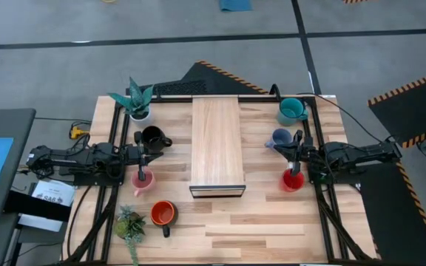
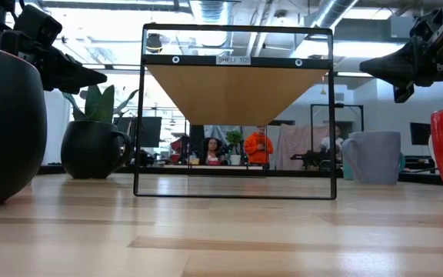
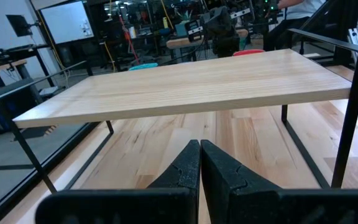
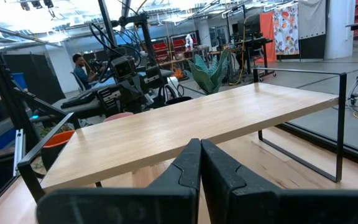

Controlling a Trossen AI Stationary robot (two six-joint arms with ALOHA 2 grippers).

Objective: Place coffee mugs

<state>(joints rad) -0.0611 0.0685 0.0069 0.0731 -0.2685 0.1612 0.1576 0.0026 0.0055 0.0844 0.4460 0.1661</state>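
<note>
Wooden table point(image 1: 272, 229), shelf point(image 1: 217, 144) central; left gripper point(image 1: 145, 157) and right gripper point(image 1: 296, 155) closed, empty, raised, left between black and pink mugs point(image 1: 142, 182), right by blue-purple mug; no mug shelved; next, open and descend.

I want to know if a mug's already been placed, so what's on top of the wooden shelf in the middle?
Nothing: the wooden shelf has a bare top in the high view and both wrist views. The table under it is covered from above; the low view shows no mug there.

Bright, even ceiling light; soft shadow lies under the wooden shelf point(image 1: 217, 144). Low view is backlit, with the near tabletop and mugs blurred.
</note>
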